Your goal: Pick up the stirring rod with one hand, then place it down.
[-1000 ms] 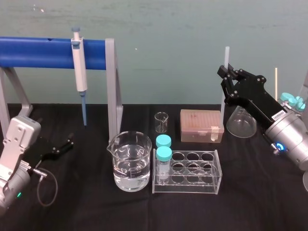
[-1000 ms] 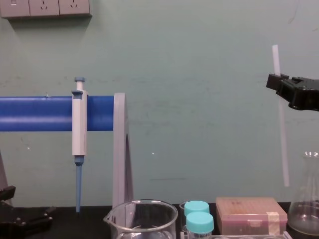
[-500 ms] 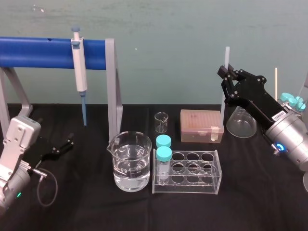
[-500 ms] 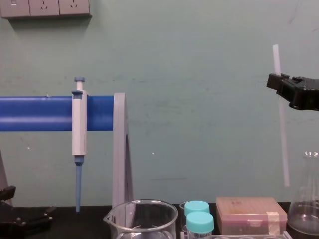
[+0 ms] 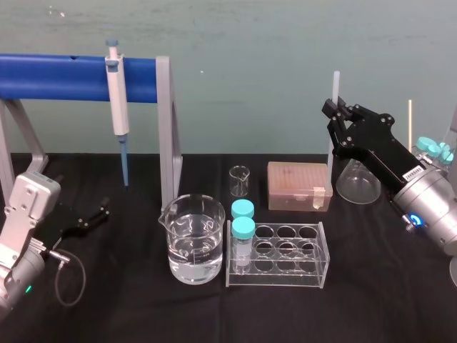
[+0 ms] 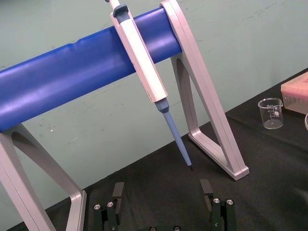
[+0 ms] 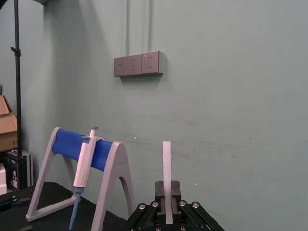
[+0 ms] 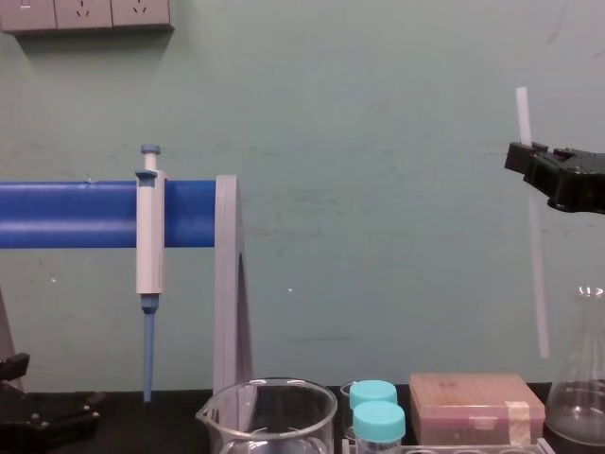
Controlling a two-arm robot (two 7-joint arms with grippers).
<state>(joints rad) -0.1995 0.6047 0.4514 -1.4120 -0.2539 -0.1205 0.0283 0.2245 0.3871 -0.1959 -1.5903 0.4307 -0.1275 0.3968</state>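
Right gripper [image 5: 334, 109], mid-right of head frame, pinches the stirring rod [image 5: 335, 82] on its upper part. Rod is upright and clear of the black surface [image 5: 128, 307], with its lower end beside the conical flask [image 5: 355, 184]. Left gripper [image 5: 95, 216] is parked lower left, fingers spread, facing the pipette [image 5: 116, 100] on the blue stand [image 5: 64, 77].

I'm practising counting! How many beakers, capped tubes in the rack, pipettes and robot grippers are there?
Beakers: 2
Capped tubes: 2
Pipettes: 1
Grippers: 2, left gripper open, right gripper holding rod
Total: 7
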